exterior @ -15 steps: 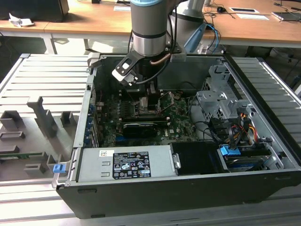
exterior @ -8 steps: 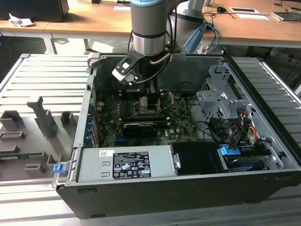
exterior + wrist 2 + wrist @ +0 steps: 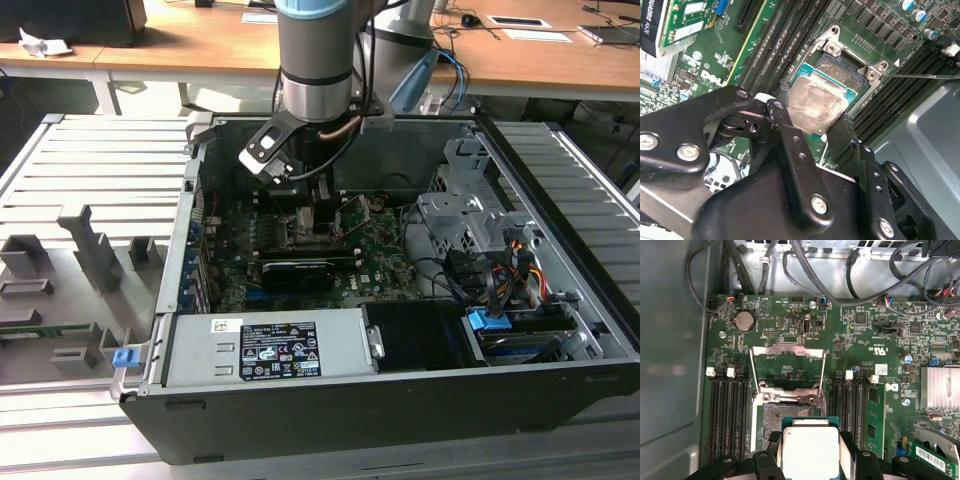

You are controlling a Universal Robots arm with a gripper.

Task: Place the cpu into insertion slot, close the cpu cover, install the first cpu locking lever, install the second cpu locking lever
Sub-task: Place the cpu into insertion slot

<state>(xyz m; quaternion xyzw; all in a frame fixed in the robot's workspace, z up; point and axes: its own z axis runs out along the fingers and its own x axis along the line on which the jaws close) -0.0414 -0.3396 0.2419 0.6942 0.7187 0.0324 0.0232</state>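
Black metal fingers (image 3: 847, 135) of the gripper (image 3: 812, 120) were clamped on two opposite sides of the cpu (image 3: 812, 102), a flat square chip with a smeared, dull silver top and a green edge. Being square, it had no long axis, and its metal face pointed away from the board (image 3: 865, 340). It hung over the near part of the slot (image 3: 782, 417), a dark square recess in a thin metal rim, with its edges in line with that rim in the first wrist view. Whether the two touched could not be told. Just beyond, that view showed the cover (image 3: 787, 351), a thin silver frame, standing open. The exterior view showed the arm (image 3: 315, 60) reaching down into the case (image 3: 400, 410).
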